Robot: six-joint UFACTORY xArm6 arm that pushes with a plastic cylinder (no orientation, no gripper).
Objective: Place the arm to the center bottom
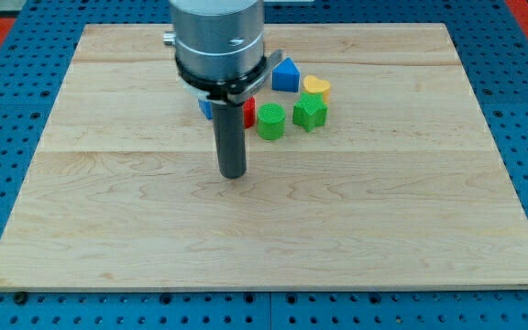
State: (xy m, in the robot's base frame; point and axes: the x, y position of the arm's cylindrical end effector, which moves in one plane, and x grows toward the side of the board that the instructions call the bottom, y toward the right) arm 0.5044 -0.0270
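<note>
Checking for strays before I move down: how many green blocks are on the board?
2: a green cylinder just right of my tip's rod, and a green star-like block right of it. The arm may hide others.

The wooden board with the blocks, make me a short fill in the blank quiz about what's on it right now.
1. My tip rests on the board, toward the view's ____ from the blocks.
2. The heart-shaped block is coloured ____.
3. The number of green blocks is ____.
4. The triangular block is coloured ____.

Missing words: bottom; yellow; two; blue
</note>
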